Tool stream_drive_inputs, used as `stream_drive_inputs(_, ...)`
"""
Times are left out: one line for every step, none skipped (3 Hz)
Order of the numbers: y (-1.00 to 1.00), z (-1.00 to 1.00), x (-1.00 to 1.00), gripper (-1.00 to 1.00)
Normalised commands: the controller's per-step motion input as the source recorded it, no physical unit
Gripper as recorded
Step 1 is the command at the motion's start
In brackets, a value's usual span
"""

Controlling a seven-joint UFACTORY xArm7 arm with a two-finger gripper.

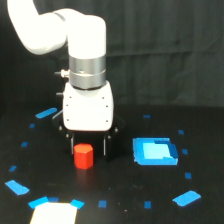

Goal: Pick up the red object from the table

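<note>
The red object (pixel 83 156) is a small red-orange block standing upright on the black table (pixel 125 190). My gripper (pixel 89 151) hangs straight down over it from the white arm. Its two dark fingers (pixel 105 147) stand apart, one on each side of the block, so the gripper is open. The block sits closer to the finger on the exterior view's left, and a gap shows between it and the other finger. I cannot tell whether the left finger touches it.
A larger blue square patch (pixel 155 151) lies to the exterior view's right of the gripper. Small blue tape marks (pixel 186 198) are scattered over the table. A bright white patch (pixel 54 213) sits at the bottom edge.
</note>
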Motion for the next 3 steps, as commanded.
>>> stream_drive_inputs(0.04, -0.34, -0.25, -1.00)
stream_drive_inputs(-0.21, 0.21, -0.23, -0.74)
stream_drive_inputs(0.19, 0.77, 0.07, -1.00)
